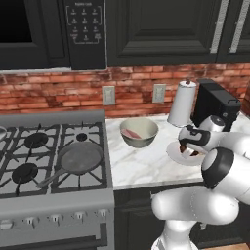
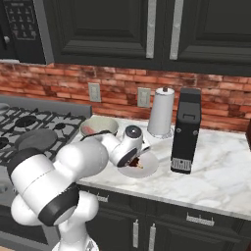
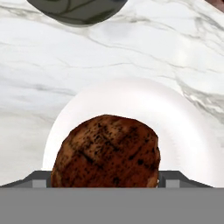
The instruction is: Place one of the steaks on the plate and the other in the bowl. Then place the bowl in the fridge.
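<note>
- The gripper [image 3: 105, 186] sits low at the bottom of the hand view, its two dark finger tips [image 3: 38, 180] close against either side of a steak, so the jaws appear to hold it.
- Between those tips lies the browned steak [image 3: 107, 151] (dark, seared-looking, not pink here), held just over the plate [image 3: 131, 94], in the lower middle of that view.
- In the left base view the hand hangs over the plate [image 1: 174, 154] at the right centre of the frame, with a dark red bit of the steak [image 1: 189, 152] showing under it.
- In the right base view the same plate [image 2: 148, 166] lies at the centre, on the marble counter [image 2: 215, 171], with the steak [image 2: 136, 162] over its left part just beneath the hand.
- The bowl [image 1: 139, 132] stands on the counter left of the plate, near the middle of the left base view, and holds the second steak [image 1: 131, 134] (pinkish, flat in the bottom).
- In the right base view the bowl [image 2: 99, 126] is left of centre, partly behind the arm.
- In the hand view the bowl's grey outside [image 3: 78, 11] shows at the top edge.
- Behind the plate stand a white paper towel roll [image 2: 161, 112] and a black appliance [image 2: 185, 130].
- A grey frying pan [image 1: 78, 158] rests on the stove [image 1: 53, 195] at the left of the left base view.
</note>
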